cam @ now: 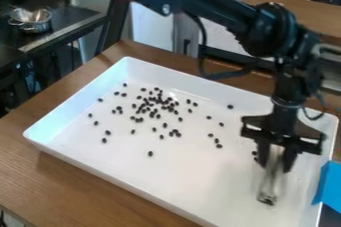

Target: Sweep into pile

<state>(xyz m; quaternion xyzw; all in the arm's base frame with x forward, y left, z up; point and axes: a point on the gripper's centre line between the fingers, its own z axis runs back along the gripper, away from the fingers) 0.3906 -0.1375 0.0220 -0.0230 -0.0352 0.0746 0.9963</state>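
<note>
Camera view, lower right: the black fingers point(289, 160) point down over the right part of the tray, one on each side of a slim, pale, partly see-through tool point(271, 178), and they pinch its upper part. The tool hangs below them, nearly upright with a slight lean, its lower end dark; whether that end touches the tray floor I cannot tell. Just beside the fingers, on their left in the view, lie a couple of small dark beans. The rest of the beans point(150, 154) are spread over the tray's middle and far left, thickest in a loose cluster near the centre, with single ones scattered around it. All of them lie inside the big white tray point(100, 167), a shallow one with raised walls, set on the brown wooden table point(73, 183). At the tray's right edge is a bright blue object point(327, 187). Above, the black arm point(220, 9) slants in from the upper left, a dark cable point(202, 54) looping beneath it. Farther back on the left, a shiny metal pot point(31, 19) sits on a dark surface.
</note>
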